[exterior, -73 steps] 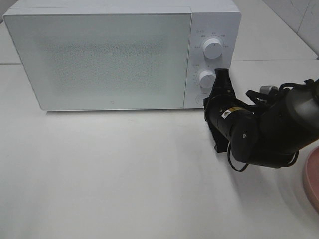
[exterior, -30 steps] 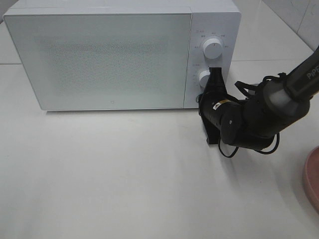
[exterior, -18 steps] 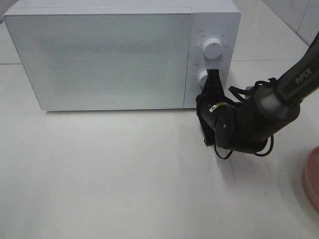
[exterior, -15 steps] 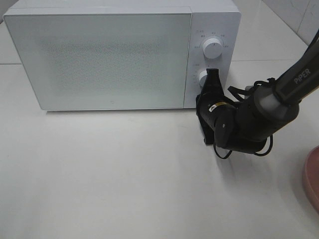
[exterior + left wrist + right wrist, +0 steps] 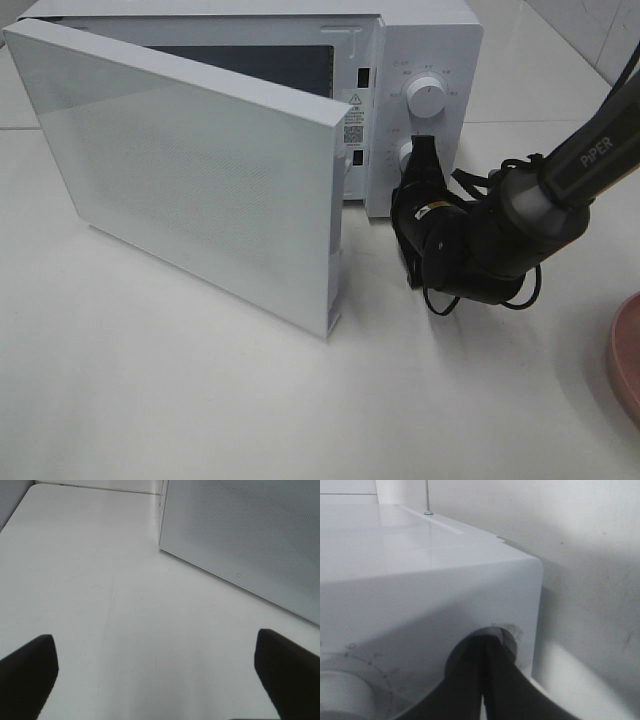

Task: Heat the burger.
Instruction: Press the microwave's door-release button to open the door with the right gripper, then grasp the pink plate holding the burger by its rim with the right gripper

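The burger is out of view in every frame. A white microwave (image 5: 430,45) stands at the back, its door (image 5: 190,170) swung open toward the left front, showing a dark cavity. My right gripper (image 5: 420,148) is shut, its tips against the control panel by the lower knob (image 5: 404,155). The right wrist view shows the shut fingertips (image 5: 484,642) pressed into a round recess in the microwave (image 5: 420,580) panel. My left gripper (image 5: 155,680) is open over bare table, with nothing between its fingers (image 5: 27,670), and the door (image 5: 240,530) lies ahead of it.
The edge of a pink plate (image 5: 625,355) shows at the right border. The upper knob (image 5: 427,97) sits above the right gripper. The open door reaches out over the table's left middle. White table (image 5: 200,400) lies in front.
The microwave door, closed half a second ago, has sprung open toward the left front. My right gripper has stayed pressed at the control panel, barely moving.
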Controlling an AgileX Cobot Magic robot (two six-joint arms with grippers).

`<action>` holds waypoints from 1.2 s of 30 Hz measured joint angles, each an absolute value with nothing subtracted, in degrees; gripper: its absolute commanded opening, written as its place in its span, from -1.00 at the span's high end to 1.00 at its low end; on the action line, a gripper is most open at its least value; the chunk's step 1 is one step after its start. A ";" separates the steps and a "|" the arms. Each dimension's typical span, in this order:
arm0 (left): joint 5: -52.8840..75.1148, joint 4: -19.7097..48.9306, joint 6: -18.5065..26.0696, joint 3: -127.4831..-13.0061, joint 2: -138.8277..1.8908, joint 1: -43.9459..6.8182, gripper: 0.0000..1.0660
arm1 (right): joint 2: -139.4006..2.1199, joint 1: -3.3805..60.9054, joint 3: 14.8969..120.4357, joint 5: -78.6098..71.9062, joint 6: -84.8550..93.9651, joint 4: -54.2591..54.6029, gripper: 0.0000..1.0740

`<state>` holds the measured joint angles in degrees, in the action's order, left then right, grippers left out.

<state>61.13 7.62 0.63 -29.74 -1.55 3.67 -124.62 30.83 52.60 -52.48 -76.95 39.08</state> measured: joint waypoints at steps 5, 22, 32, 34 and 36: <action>61.13 7.62 0.63 -29.74 -1.55 3.67 -0.87 | -124.56 30.83 52.83 -51.28 -76.95 39.42 1.00; 61.13 7.62 0.63 -29.74 -1.55 3.67 -0.87 | -120.72 29.74 52.31 -44.92 -74.89 40.16 1.00; 61.13 7.62 0.63 -29.74 -1.55 3.67 -0.87 | -116.14 29.39 49.90 -39.13 -71.56 38.96 1.00; 61.13 7.62 0.63 -29.74 -1.55 3.67 -0.87 | -115.11 29.39 49.62 -38.39 -70.82 38.33 1.00; 61.13 7.62 0.63 -29.74 -1.55 3.67 -0.87 | -113.39 29.39 48.76 -36.27 -69.39 38.10 1.00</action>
<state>61.13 7.62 0.63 -29.74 -1.55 3.67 -113.39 29.39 48.76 -36.27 -69.39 38.10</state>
